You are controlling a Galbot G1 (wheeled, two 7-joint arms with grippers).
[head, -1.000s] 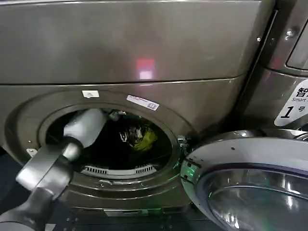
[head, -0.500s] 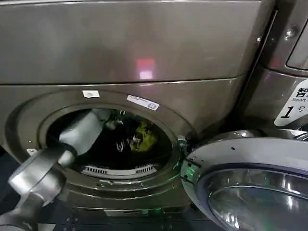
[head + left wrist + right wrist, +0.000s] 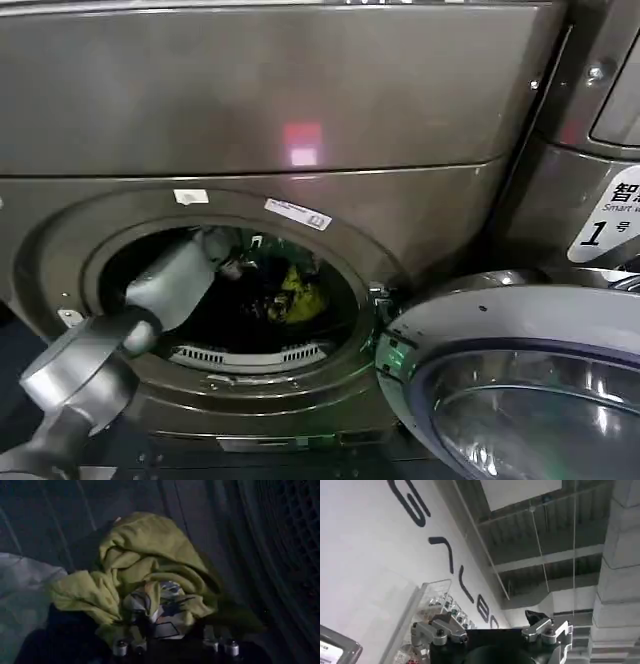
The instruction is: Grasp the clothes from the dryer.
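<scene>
Left end effector (image 3: 232, 262) has drawn back a bit in the dryer (image 3: 300, 100) since a second ago, still facing the yellow-green clothes (image 3: 145, 575) in the drum. Can't tell if it's gripping yet. Right end effector (image 3: 492, 632) is parked, pointing up, spread open and empty.

place: laundry test lab | evidence: dryer (image 3: 300, 110) beside machine numbered 1 (image 3: 590, 150); lettered white wall (image 3: 365, 545); exposed ceiling (image 3: 545, 545)

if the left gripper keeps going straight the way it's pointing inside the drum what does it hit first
Most likely the olive-green cloth bunched in the dryer drum; the left gripper aims right at it, its printed fold nearest. Depth is hard to judge.
</scene>
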